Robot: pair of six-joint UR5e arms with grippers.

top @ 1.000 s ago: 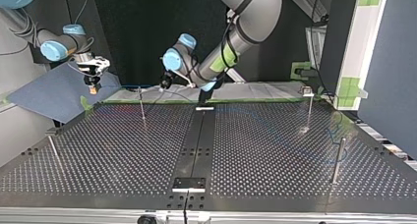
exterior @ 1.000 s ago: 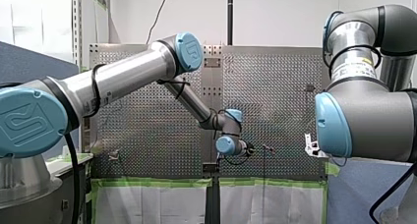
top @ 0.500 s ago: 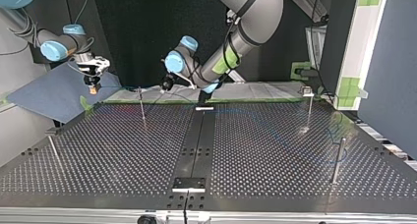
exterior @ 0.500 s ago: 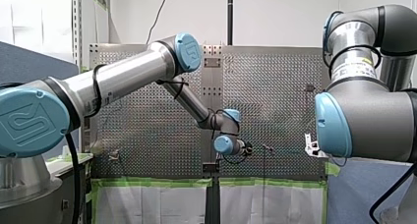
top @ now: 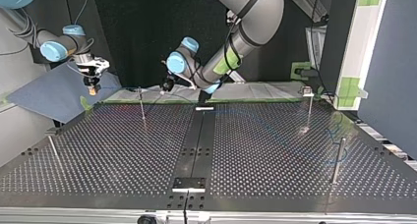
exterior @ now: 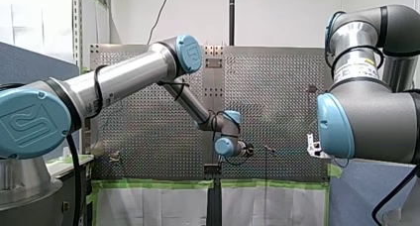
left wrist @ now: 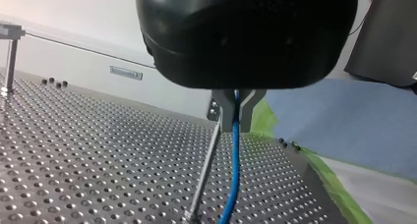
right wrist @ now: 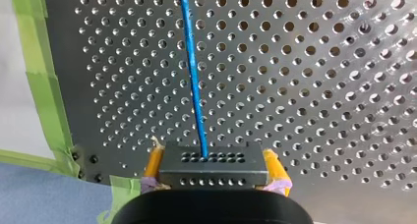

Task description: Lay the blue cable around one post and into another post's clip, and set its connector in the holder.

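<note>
Here the blue cable (left wrist: 235, 160) drops from between the metal fingers (left wrist: 223, 113) of my left gripper (left wrist: 236, 118), which is clenched on it. The cable passes just beside a thin post (left wrist: 204, 170) standing on the perforated counter (left wrist: 74, 150). One end enters the dark connector (right wrist: 216, 174), grasped between the yellow pads (right wrist: 154, 161) of my right gripper (right wrist: 213, 161); ahead of that gripper the cable stretches away over the counter's holes. In the top view my right gripper hangs near the counter's far left corner, well apart from my left gripper

A UR logo marks my left arm's blue joint cap (exterior: 30, 123); the other labels are unreadable.
</note>
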